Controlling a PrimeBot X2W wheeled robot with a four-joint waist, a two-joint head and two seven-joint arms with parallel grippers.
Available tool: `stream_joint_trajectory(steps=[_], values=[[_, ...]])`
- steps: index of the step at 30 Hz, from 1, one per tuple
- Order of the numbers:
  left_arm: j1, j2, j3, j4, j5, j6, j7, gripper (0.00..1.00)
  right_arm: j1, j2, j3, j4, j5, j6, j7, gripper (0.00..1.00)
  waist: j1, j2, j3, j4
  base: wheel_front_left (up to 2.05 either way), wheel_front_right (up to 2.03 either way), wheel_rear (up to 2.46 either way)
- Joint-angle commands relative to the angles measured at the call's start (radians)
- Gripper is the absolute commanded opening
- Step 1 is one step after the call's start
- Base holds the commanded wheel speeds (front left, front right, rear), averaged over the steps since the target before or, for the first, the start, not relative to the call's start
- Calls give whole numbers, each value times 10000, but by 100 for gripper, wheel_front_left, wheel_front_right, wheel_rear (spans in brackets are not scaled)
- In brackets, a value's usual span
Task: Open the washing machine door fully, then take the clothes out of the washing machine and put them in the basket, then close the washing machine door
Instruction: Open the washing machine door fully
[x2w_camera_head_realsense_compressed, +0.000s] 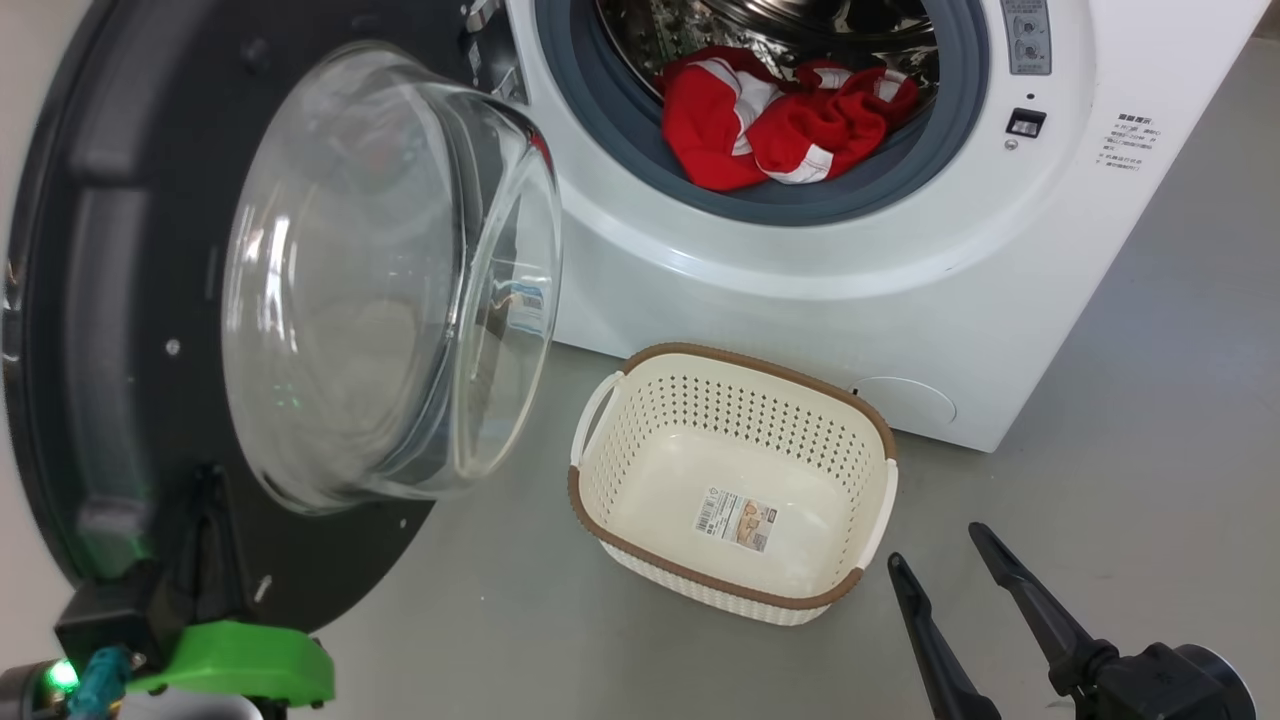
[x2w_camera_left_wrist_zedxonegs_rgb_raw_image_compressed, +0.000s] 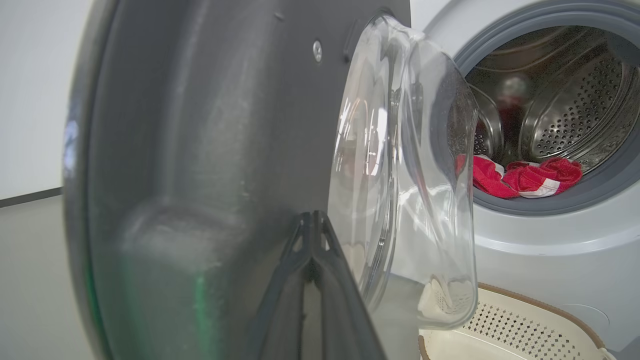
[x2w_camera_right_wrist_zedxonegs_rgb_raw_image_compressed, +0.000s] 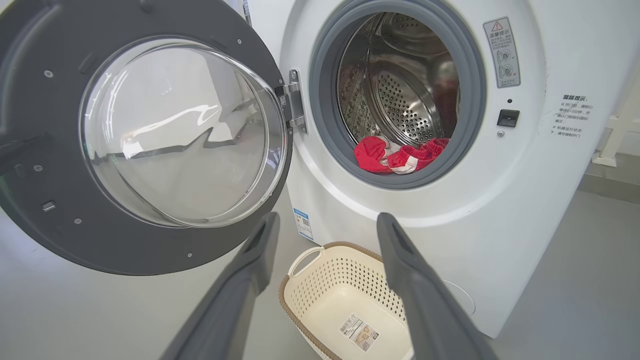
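The washing machine door (x2w_camera_head_realsense_compressed: 390, 280) stands swung out wide at the left of the head view, its glass bowl bulging toward the middle. Low in that view's left corner, the left gripper (x2w_camera_head_realsense_compressed: 205, 500) has its two fingers shut together on nothing, with the tips laid against the door's dark inner rim. It looks like contact, though the wrist view is blurred there and the tips may be just shy of the plastic. The right gripper (x2w_camera_head_realsense_compressed: 935, 548) hangs at the lower right, fingers spread apart and empty.

I'd say the door-opening step is nearly done. To finish it well, the push should stay low on the rim and follow the hinge's arc. It should go gently, stop once the door resists, and keep off the glass.

The basket (x2w_camera_head_realsense_compressed: 740, 362) sits at the lower middle, on the floor just in front of the washing machine (x2w_camera_head_realsense_compressed: 800, 290). It holds nothing but a sticker (x2w_camera_head_realsense_compressed: 738, 518) on its bottom. At the top of the frame, the steel drum (x2w_camera_right_wrist_zedxonegs_rgb_raw_image_compressed: 400, 90) holds the clothes (x2w_camera_head_realsense_compressed: 780, 120). They are a red heap with white trim at the front of the mouth, lapping onto the grey seal (x2w_camera_head_realsense_compressed: 620, 130).
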Motion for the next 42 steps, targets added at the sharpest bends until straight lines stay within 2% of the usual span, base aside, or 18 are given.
stream_joint_trajectory(steps=[1,17,42], values=[[-568,342,678,62,-77,36,-119,0,-256,-74,304,-351,-55,16,29,100,0,-1,-12,-20,0,0,0],[-1249,561,1628,1335,-700,-246,-504,0,-301,-131,344,-486,-145,16,276,100,0,-1,47,13,0,0,0],[-2211,500,2478,3332,-1259,-808,-1016,0,-467,-343,392,-615,-129,16,512,100,0,-1,268,-132,0,0,0]])
